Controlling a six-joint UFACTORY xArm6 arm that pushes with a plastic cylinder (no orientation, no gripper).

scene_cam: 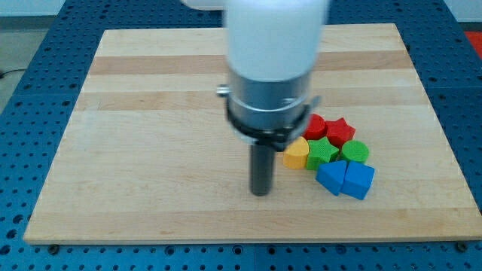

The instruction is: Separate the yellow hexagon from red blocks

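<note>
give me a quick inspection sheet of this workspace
surface: wooden board, all blocks bunched at the view's right
job's things: yellow block, shape unclear, sits in the cluster; red block and red star toward the view's top of it, contact unclear
clutter: green star, green block, two blue blocks
tool: my tip rests on the board just to the view's left of the yellow block, apart from it
cables: a dark one at the view's left edge, off the board
surroundings: blue perforated table around the board

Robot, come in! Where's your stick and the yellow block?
My tip left of the cluster, touching nothing. Yellow block against green star, near red blocks. Path clear.
</note>
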